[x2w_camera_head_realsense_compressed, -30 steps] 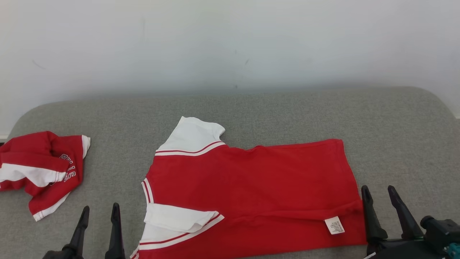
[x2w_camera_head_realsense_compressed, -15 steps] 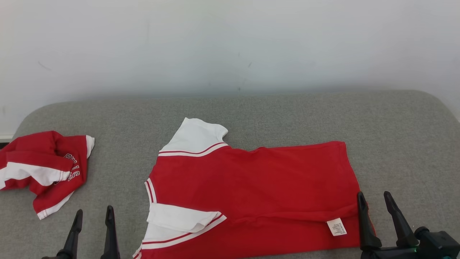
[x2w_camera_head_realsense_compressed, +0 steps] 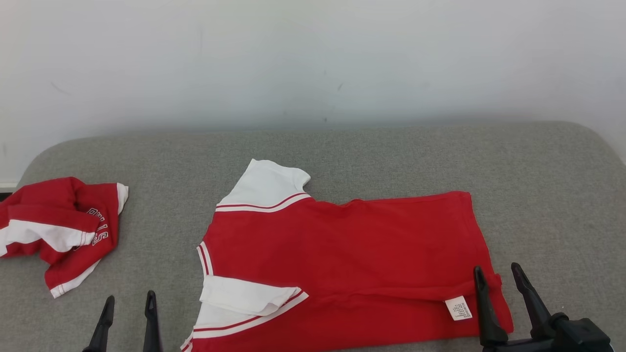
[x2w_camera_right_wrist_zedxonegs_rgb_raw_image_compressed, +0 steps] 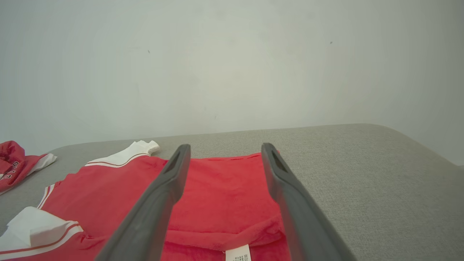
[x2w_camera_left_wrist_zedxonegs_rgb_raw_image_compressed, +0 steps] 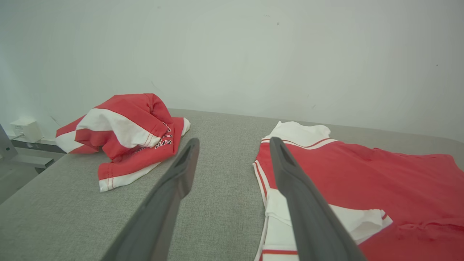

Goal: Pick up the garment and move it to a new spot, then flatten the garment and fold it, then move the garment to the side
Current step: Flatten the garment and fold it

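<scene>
The garment [x2w_camera_head_realsense_compressed: 342,254] is a red T-shirt with white sleeves, spread flat across the middle of the grey padded surface [x2w_camera_head_realsense_compressed: 391,151], neck to the left and hem to the right. Its near edge is folded over and shows a white label [x2w_camera_head_realsense_compressed: 458,308]. My right gripper [x2w_camera_head_realsense_compressed: 496,268] is open at the hem's near right corner, its fingers either side of that corner; the right wrist view shows the garment [x2w_camera_right_wrist_zedxonegs_rgb_raw_image_compressed: 217,192] between the fingers of the right gripper [x2w_camera_right_wrist_zedxonegs_rgb_raw_image_compressed: 225,146]. My left gripper [x2w_camera_head_realsense_compressed: 130,296] is open over bare cushion, left of the collar, as the left gripper [x2w_camera_left_wrist_zedxonegs_rgb_raw_image_compressed: 233,141] and the garment [x2w_camera_left_wrist_zedxonegs_rgb_raw_image_compressed: 380,181] show.
A second red-and-white garment [x2w_camera_head_realsense_compressed: 58,230] lies crumpled at the far left edge of the surface, also in the left wrist view [x2w_camera_left_wrist_zedxonegs_rgb_raw_image_compressed: 127,134]. A white wall rises behind. The surface's corners are rounded. A small white box [x2w_camera_left_wrist_zedxonegs_rgb_raw_image_compressed: 25,128] sits beyond the left edge.
The camera has shifted a little. My right gripper has moved left, from beside the hem to over its near corner. My left gripper has sunk lower in the head view. The garment lies as before.
</scene>
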{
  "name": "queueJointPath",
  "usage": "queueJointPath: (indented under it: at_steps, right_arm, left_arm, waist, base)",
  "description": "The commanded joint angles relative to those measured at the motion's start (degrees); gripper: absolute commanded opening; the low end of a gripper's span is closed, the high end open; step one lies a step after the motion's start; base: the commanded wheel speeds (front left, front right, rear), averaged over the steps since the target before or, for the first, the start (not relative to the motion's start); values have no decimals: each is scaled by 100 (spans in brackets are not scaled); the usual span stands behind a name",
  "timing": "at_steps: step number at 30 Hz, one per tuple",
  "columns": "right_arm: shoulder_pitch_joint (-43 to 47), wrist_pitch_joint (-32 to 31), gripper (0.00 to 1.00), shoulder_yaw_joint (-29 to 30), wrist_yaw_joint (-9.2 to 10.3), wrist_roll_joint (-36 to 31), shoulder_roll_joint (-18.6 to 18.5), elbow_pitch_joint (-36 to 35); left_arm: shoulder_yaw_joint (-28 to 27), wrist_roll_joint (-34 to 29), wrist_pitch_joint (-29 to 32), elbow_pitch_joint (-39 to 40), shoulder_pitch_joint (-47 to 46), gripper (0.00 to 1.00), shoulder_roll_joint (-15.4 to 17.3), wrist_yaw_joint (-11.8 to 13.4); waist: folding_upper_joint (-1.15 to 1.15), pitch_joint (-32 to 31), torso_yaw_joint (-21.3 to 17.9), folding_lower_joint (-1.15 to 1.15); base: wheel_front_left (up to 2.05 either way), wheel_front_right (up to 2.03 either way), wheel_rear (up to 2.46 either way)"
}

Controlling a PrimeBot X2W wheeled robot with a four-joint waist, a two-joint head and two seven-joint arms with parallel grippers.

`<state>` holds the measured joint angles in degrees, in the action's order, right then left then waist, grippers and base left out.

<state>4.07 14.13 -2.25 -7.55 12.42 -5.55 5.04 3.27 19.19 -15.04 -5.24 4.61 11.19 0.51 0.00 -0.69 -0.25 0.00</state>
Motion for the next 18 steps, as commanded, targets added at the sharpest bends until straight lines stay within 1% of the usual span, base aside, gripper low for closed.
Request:
queueJointPath:
  at_steps: [1,9,14,18]
  right_arm:
    - [-16,30,100,0,14,-98,10,13]
    - [-58,43,100,-22,14,-128,54,84]
    - [-259,-94,100,2,14,-36,-60,186]
    - [-690,-310,100,80,14,-13,-199,353]
  left_arm:
    - [-2,-75,-19,-16,20,100,-12,8]
    - [14,-79,-8,-71,26,100,4,4]
    - [-6,-20,154,-84,-270,100,125,-54]
    - [4,0,396,-102,-785,100,345,-167]
  waist:
    - [0,-2,8,0]
    - [0,-9,-4,0]
    - [0,33,-30,0]
    - [0,199,-96,0]
  base:
    - [0,0,0]
    - [0,0,0]
    - [0,0,0]
    - [0,0,0]
